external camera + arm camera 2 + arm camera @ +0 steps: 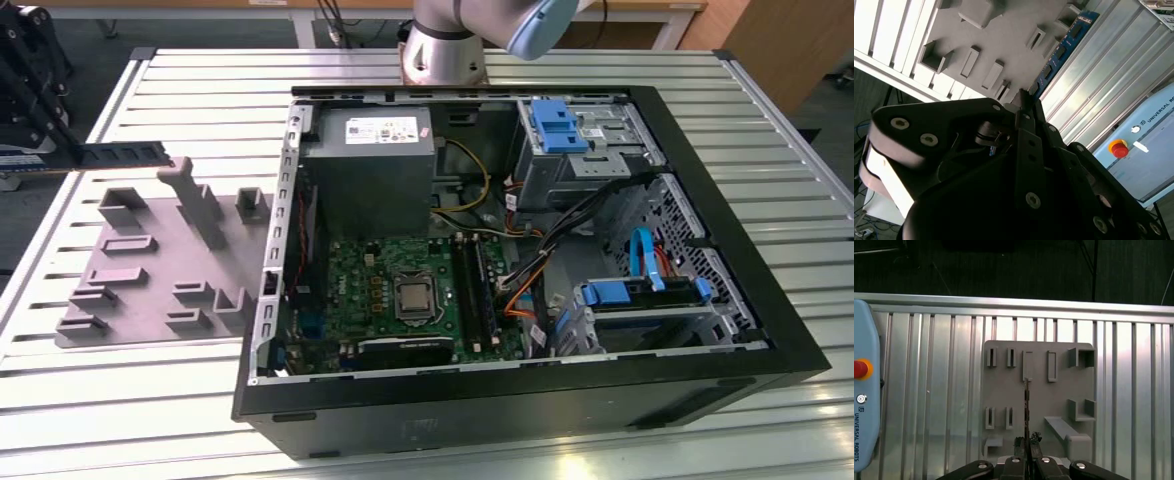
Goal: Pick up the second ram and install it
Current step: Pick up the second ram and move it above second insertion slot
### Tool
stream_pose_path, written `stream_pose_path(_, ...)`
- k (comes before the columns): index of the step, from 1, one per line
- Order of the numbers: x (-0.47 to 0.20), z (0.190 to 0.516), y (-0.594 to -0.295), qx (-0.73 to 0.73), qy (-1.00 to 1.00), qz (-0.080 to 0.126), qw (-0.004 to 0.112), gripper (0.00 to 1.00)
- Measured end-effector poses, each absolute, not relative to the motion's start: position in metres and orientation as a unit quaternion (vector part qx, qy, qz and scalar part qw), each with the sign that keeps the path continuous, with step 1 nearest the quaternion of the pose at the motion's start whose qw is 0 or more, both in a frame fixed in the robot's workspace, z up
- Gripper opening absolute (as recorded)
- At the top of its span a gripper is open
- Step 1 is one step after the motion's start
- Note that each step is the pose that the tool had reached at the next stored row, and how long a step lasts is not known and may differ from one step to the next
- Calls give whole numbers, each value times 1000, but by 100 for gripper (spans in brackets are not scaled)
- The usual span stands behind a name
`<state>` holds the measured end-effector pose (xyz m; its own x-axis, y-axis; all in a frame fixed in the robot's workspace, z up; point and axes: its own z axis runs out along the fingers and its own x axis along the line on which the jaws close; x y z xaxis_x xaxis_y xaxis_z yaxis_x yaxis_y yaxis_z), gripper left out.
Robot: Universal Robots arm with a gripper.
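The end effector (1025,100) is closed on the second ram (127,154), its fingers pinched flat against the two faces of the stick near its middle, so the blue-green board juts out unsupported on both sides of the fingertips. In the exterior view the stick lies roughly level at about ten o'clock of the picture. It hangs over the slatted bench (200,400) just past the twelve o'clock edge of the grey fixture plate (147,250) and appears clear of its blocks. It is well apart from the open computer case (534,405), which sits toward three o'clock of the plate. The first wrist view sees the board edge-on, running straight out from the fingertips over the plate. The long black memory slots (475,290) lie on the motherboard (360,270) just at three o'clock of the processor socket, and I cannot tell whether any of them is already filled. The main risk, as I judge it, comes from the overhang on both sides of the grip. A knock against the case wall on the way in could pivot the stick in the fingers, and it would then meet its slot tilted or offset. Pressing it down in that state could bend the board or strain the slot latches. The bundle of cables (527,285) just at three o'clock of the slots could also snag a free end.
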<state>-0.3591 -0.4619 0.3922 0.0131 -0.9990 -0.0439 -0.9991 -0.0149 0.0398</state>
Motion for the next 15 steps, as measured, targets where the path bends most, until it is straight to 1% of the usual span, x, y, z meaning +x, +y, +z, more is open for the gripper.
stream_pose_path(15, -350, 392, -462, -712, 702, 30, 1, 14)
